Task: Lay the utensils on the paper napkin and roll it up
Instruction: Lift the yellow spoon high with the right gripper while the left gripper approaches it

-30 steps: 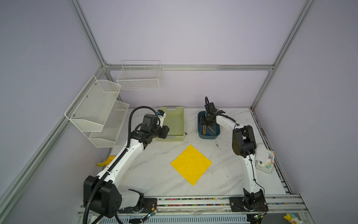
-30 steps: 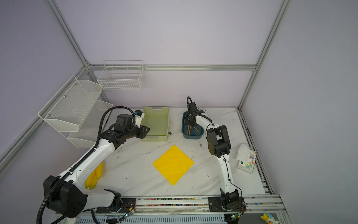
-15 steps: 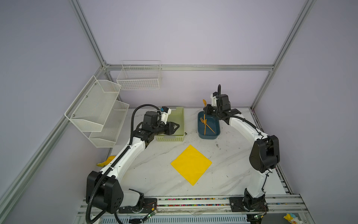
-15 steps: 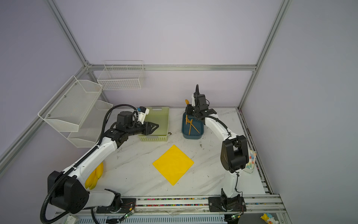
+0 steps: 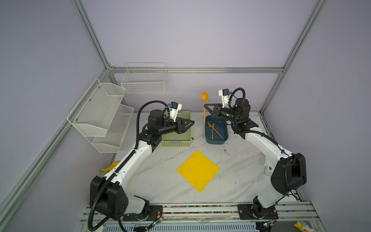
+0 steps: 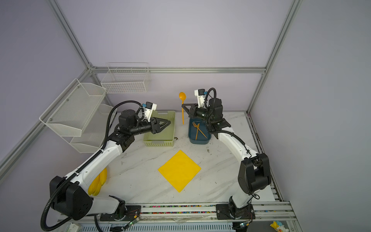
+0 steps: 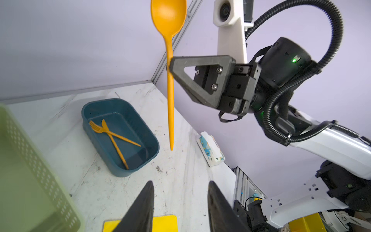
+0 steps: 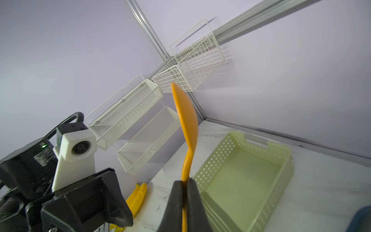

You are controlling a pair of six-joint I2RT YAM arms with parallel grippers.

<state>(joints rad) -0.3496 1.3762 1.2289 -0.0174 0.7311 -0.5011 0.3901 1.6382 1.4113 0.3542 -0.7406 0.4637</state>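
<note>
My right gripper [image 5: 205, 104] is shut on the handle of an orange spoon [image 5: 204, 98], which it holds upright, bowl up, above the far left rim of a dark blue tub [image 5: 226, 133]. The closed fingers [image 8: 185, 181] pinch the spoon [image 8: 185, 120]. An orange fork [image 5: 210, 125] and knife [image 5: 212, 132] lie crossed inside the tub. The yellow paper napkin [image 5: 198, 170] lies flat on the table, one corner pointing at the tub. My left gripper [image 5: 191, 123] hovers open and empty over the green basket [image 5: 176, 143], its tips [image 7: 180, 182] pointing at the spoon [image 7: 170, 100].
White mesh shelves [image 5: 100, 112] hang on the left wall and a wire basket [image 5: 144, 80] on the back wall. A yellow banana toy [image 6: 98, 180] lies at the table's left edge. A tissue pack [image 7: 210, 148] lies by the right rail.
My right gripper has lifted the spoon out of the blue tub and raised it upright. My left gripper has swung right, over the green basket, towards the spoon.
</note>
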